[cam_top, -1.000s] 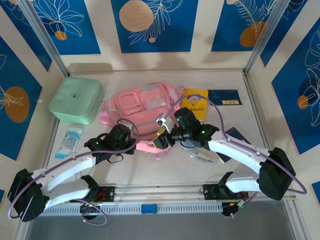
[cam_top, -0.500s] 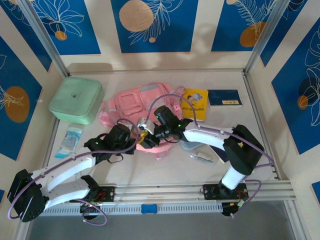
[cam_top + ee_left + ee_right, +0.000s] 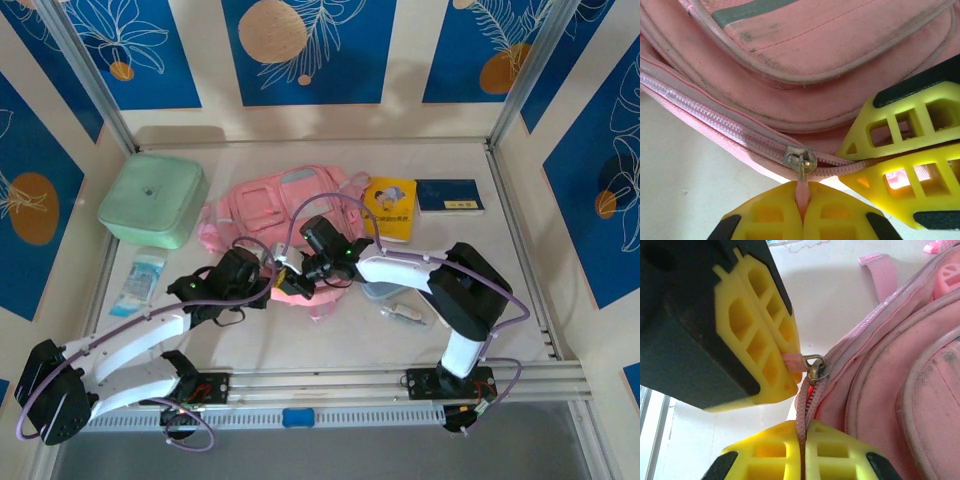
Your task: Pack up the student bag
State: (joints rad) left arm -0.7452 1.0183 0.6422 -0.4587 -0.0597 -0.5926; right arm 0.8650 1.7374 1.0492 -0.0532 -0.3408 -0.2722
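I see a white table (image 3: 500,270), cream walls w/ blue leaf panels (image 3: 310,50). The student bag (image 3: 285,210) lies mid-table, toward the back. L gripper (image 3: 802,202) is pinched on the zip pull (image 3: 801,187); R gripper (image 3: 802,440) is clamped on the bag's zip edge beside it.

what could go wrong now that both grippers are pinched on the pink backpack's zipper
1. The left gripper pinches only the end of the small pink pull tab, so a hard tug may slip it out.
2. The right gripper clamps the zipper seam close beside the metal slider. The two sets of fingers could collide.
3. The soft pink backpack is held only there and may bunch or drag instead of unzipping.
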